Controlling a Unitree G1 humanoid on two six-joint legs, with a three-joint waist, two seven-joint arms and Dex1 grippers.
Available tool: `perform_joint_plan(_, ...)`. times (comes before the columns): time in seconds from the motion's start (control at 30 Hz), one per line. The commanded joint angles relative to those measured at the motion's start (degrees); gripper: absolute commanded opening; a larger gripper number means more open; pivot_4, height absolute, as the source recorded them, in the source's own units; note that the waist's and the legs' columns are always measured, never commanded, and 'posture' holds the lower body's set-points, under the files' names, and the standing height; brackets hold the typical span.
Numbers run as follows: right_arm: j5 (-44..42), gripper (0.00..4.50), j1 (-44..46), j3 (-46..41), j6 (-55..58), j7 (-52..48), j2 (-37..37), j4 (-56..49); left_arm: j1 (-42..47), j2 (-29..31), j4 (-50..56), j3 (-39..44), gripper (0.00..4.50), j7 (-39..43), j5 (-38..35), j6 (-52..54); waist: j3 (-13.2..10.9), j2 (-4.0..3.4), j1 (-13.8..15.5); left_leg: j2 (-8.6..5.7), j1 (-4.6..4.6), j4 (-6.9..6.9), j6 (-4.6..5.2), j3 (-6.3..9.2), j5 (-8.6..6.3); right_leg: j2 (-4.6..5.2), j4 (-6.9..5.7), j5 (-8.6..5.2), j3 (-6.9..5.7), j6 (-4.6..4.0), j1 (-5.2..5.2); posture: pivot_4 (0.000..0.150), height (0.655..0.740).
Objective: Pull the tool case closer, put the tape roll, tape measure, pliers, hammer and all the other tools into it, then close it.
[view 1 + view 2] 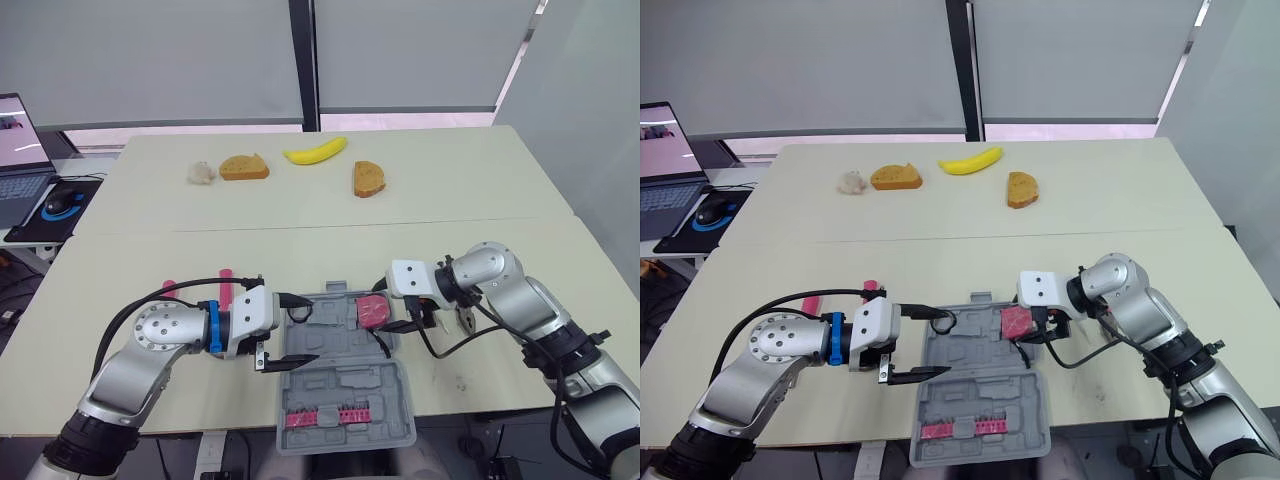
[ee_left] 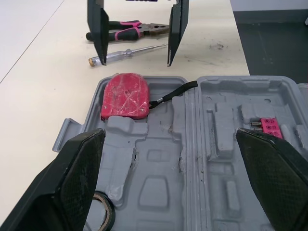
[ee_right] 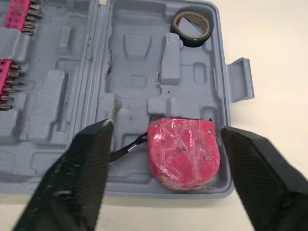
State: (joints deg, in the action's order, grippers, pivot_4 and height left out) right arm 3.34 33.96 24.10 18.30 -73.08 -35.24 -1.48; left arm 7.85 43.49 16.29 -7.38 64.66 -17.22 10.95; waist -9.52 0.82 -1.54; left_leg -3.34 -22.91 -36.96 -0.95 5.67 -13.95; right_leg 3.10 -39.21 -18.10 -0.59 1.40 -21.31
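left eye view showed the grey tool case [image 1: 340, 395] lying open at the near edge of the tabletop [image 1: 150, 210], close in front of the robot, so the pulling step looked done. the black tape roll [image 3: 192, 28] sat in a corner of the tray and the pink tape measure [image 3: 184, 153] rested in a recess at the opposite end, its black strap trailing across the moulding. the right gripper [image 3: 166, 127] hovered over the tape measure with its fingers spread wide on either side, touching nothing and holding nothing. the left gripper [image 2: 171, 132] hung over the tape-roll end of the case, fingers equally wide apart and empty. a pink bit set [image 1: 325, 413] was clipped into the lid half. outside the case, the pink-handled pliers [image 2: 130, 31] and a clear-handled screwdriver [image 2: 127, 52] lay on the tabletop just beyond the right gripper, and pink-handled pieces [image 1: 226, 285] beside the left arm could not be identified; the hammer could not be made out. by this reckoning two tools were in, the rest remained to be loaded, and the lid was not yet closed. no brand, label or lettering on case or tools could be read.
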Motion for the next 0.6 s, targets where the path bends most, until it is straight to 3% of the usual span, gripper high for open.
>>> perform_joint_plan(0.03,-1.19,2.42,-0.25,-1.87,-1.17,2.03,0.46,-1.57,0.97,-0.03,0.21,0.69,4.50,0.63,-0.84,-0.60,0.00,0.00,0.00,0.00,0.00,0.00,0.00,0.00,0.00,0.00,0.00,0.00,0.00,0.00,0.00,0.150,0.7400)
perform_joint_plan(0.27,-1.25,1.00,-1.13,-1.97,-2.28,4.21,1.04,-0.30,1.62,-0.09,-0.24,0.45,4.50,1.08,-0.62,-0.54,0.00,0.00,0.00,-0.01,0.00,-0.01,0.00,-0.01,0.00,0.00,0.01,0.00,0.00,0.00,0.01,0.150,0.7400)
perform_joint_plan(0.6,-3.88,1.00,-4.38,-4.74,-8.67,7.88,3.76,7.39,2.27,0.00,-0.09,0.59,4.50,1.47,-0.93,-0.12,0.00,0.00,0.00,-0.01,0.00,-0.01,0.00,-0.01,0.00,0.01,0.01,0.00,0.00,0.00,0.03,0.150,0.7400)
